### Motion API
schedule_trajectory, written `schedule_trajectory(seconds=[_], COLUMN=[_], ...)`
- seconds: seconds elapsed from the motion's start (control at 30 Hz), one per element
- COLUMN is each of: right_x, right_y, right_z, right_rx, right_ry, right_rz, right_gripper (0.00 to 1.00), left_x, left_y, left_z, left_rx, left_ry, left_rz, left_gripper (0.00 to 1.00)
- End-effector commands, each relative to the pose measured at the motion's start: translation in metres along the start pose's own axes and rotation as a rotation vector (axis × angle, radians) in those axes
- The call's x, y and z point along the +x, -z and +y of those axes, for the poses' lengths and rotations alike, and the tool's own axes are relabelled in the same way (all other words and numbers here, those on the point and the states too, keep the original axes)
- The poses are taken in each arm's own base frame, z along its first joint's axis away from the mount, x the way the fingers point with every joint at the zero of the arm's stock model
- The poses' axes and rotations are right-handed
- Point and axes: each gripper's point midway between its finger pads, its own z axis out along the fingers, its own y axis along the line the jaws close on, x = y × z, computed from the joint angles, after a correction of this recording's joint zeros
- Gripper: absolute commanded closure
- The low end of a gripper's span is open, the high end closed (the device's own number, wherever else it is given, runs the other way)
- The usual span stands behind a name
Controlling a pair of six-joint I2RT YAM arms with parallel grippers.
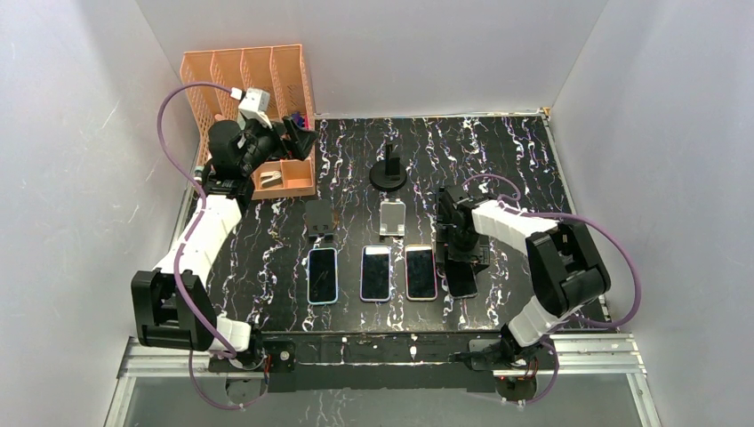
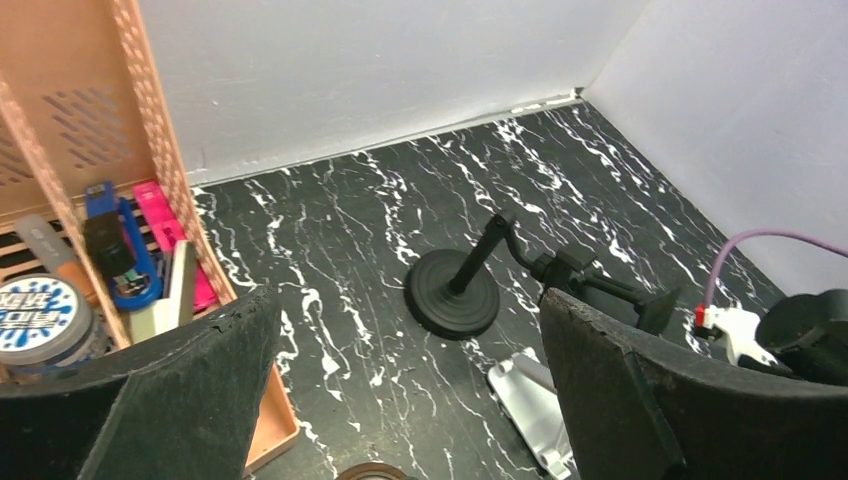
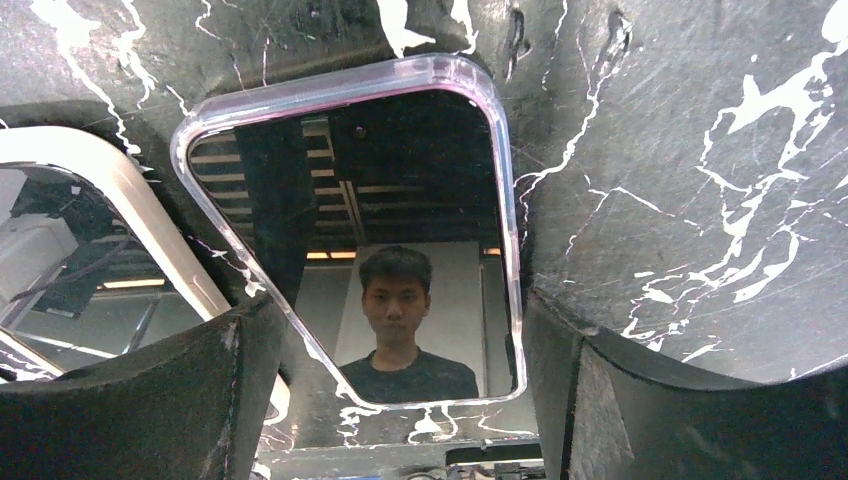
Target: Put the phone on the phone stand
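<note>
- I'm watching the right gripper (image 3: 400,320) hanging low over the dark phone in a clear plastic case (image 3: 380,200); its black padded fingers (image 3: 150,400) are standing one on each side, right at the long edges
- I can't tell whether the pads are pressing on the case or only sitting beside it; the phone is lying flat, screen up, on the black white-veined table (image 3: 700,150)
- In the top view it's sitting at the right end of a row of four near the arm bases; the cream-cased phone (image 1: 421,271) is lying just beside it, then the pale-cased phone (image 1: 376,272), then the blue-cased phone (image 1: 323,274)
- The silver folding phone stand (image 1: 392,218) is standing just behind the row, apart from the clear-cased phone; the black folding stand (image 1: 318,218) is sitting to its left; the black round-based post stand (image 1: 389,172) is farther back
- The left gripper (image 2: 405,330) is hanging released, jaws spread wide, by the orange perforated plastic organiser (image 1: 244,76) at the far-left corner
</note>
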Motion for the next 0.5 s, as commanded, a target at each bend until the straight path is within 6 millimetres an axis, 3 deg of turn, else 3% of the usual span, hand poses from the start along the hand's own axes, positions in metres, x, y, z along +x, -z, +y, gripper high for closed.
schedule_trajectory(seconds=[0.0,0.07,0.27,0.37,0.47], right_x=[0.016,0.004,-0.045,-0.059,-0.062], right_y=[-0.020,-0.010,0.046,0.066,0.080], right_z=[-0.024,-0.020,-0.010,-0.007,-0.003], right_rx=[0.156,0.118,0.002,-0.052,-0.119], right_ry=[-0.011,-0.030,-0.045,-0.038,-0.033], right_rz=[0.006,-0.074,-0.399,-0.528,-0.625], right_gripper=[0.38,0.39,0.46,0.48,0.48], left_x=[0.021,0.044,0.135,0.158,0.165], left_y=[-0.004,-0.009,-0.026,-0.032,-0.040], left_z=[-0.026,-0.042,-0.132,-0.164,-0.181], left_rx=[0.128,0.190,0.404,0.430,0.450], left_ry=[0.054,0.083,0.113,0.091,0.100], left_rz=[0.071,0.148,0.435,0.485,0.511], left_gripper=[0.02,0.02,0.02,0.02,0.02])
